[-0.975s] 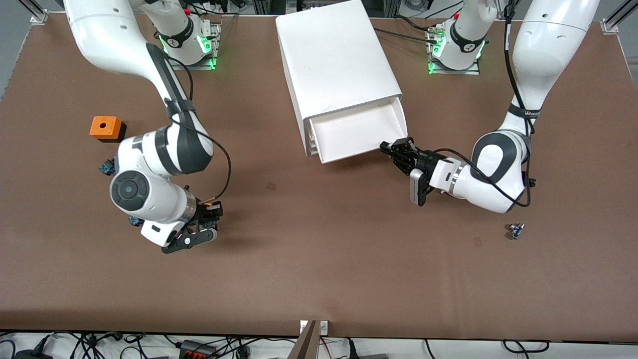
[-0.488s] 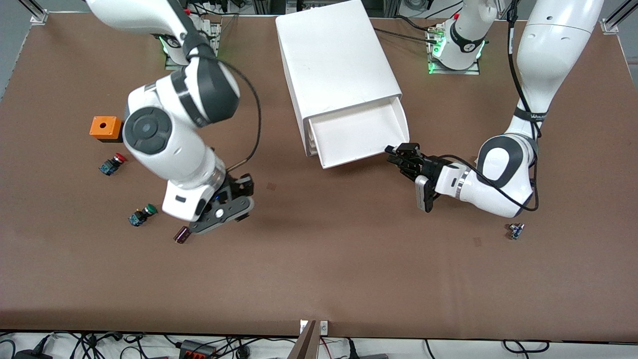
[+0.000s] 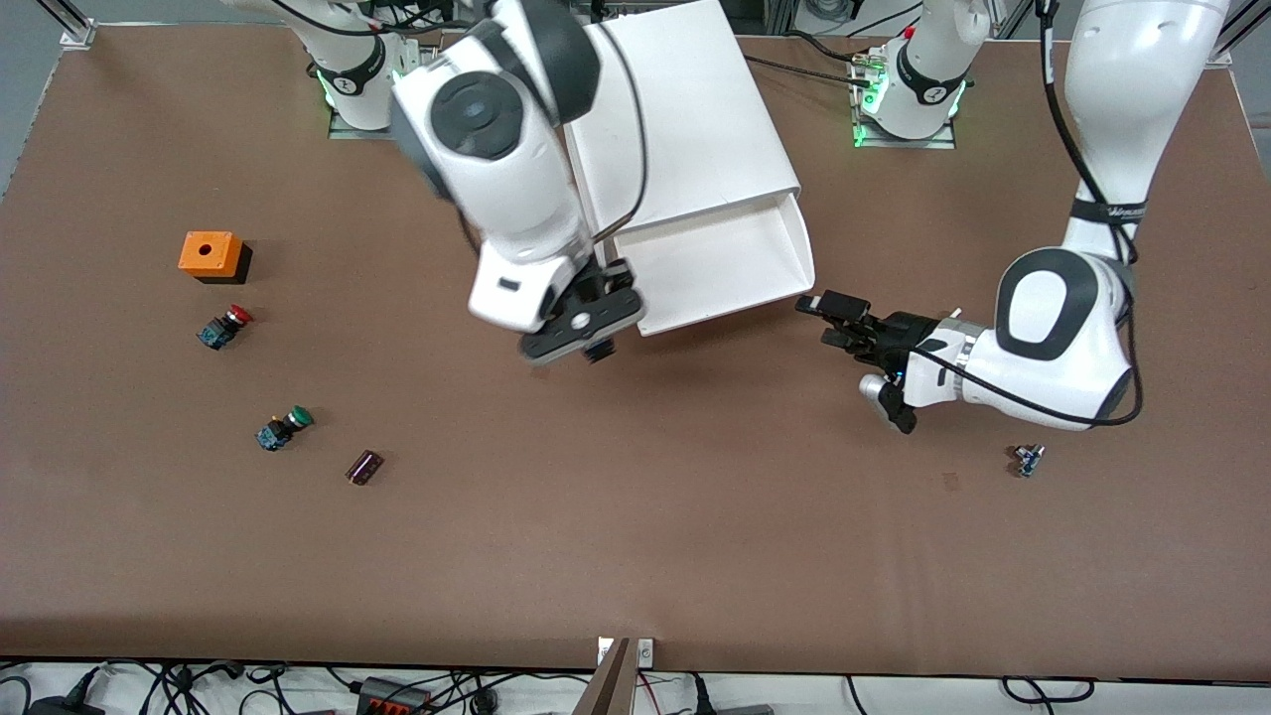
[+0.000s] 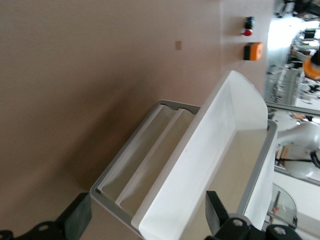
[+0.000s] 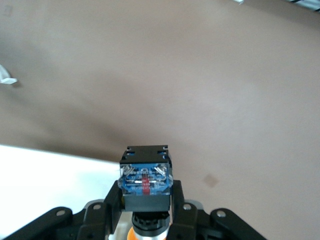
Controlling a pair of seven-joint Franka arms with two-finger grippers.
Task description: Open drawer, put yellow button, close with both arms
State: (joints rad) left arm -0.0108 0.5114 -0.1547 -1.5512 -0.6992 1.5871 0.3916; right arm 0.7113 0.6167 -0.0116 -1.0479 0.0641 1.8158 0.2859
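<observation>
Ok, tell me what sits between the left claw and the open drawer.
Nothing. In the front view only bare brown table separates the left claw from the drawer; the left wrist view also shows no object before the drawer.

Two arms, two grippers: left (image 3: pixel 829 310), right (image 3: pixel 586 333). One cabinet (image 3: pixel 685 139) with three drawers, top drawer (image 3: pixel 715 263) pulled out. Three buttons: yellow (image 5: pixel 145 181), red (image 3: pixel 223 327), green (image 3: pixel 282 428). One orange block (image 3: pixel 211 254). One dark cylinder (image 3: pixel 363 467). One small blue part (image 3: pixel 1027 460).

A broad brown desk (image 3: pixel 635 556) fills the frame under even light; tangled black cables (image 3: pixel 417 690) trail along a pale strip at its bottom edge.
</observation>
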